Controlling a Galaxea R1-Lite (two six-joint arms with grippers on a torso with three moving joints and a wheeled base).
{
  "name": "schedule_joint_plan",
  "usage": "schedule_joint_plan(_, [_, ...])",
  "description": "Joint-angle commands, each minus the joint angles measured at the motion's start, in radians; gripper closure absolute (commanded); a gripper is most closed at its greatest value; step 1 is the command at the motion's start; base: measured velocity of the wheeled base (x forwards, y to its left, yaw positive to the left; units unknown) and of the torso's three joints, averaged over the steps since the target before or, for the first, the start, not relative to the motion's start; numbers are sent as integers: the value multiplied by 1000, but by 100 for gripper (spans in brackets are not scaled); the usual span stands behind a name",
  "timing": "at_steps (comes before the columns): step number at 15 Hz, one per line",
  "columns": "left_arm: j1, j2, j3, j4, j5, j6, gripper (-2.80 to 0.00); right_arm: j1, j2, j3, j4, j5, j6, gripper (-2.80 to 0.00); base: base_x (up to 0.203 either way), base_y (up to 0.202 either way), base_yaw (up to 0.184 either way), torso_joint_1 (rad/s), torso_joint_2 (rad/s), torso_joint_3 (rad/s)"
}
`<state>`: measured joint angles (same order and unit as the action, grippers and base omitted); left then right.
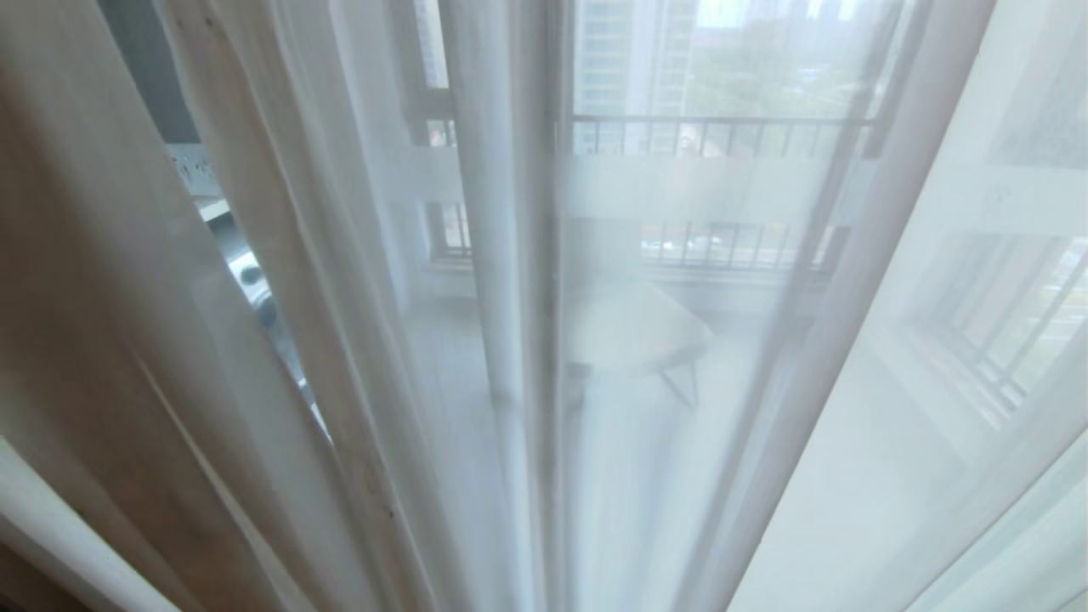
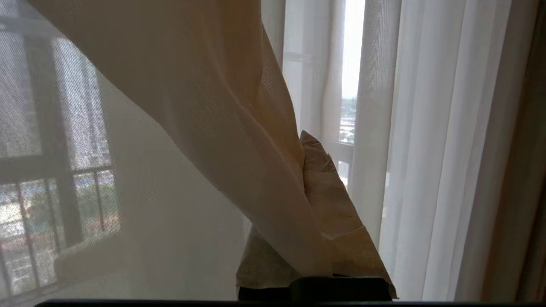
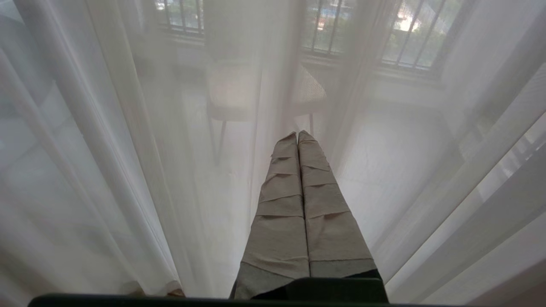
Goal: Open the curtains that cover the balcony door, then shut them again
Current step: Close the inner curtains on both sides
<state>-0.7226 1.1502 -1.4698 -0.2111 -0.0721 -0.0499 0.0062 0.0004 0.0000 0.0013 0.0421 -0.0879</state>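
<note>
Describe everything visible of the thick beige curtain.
The thick beige curtain hangs at the robot's left as heavy, opaque woven cloth in long folds. Beside it, the thin white sheer covers the rest of the view. In the left wrist view a fold of the beige cloth runs stretched and slanted between the fingers of the shut left claw, which grips it.
</note>
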Motion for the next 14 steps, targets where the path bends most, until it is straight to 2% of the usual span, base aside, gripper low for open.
schedule_joint_plan(1, [-82,87,-31,-2,4,10,0,0,0,0,0,1,-1,0,0,0,0,0,0,0])
schedule_joint_plan(6, [-227,294,-186,-3,9,21,0,0,0,0,0,1,-1,0,0,0,0,0,0,0])
schedule_joint_plan(11, [-305,577,-466,-2,9,28,0,0,0,0,0,1,-2,0,0,0,0,0,0,0])
schedule_joint_plan(14, [-370,698,-537,-4,6,28,0,0,0,0,0,1,-1,0,0,0,0,0,0,0])
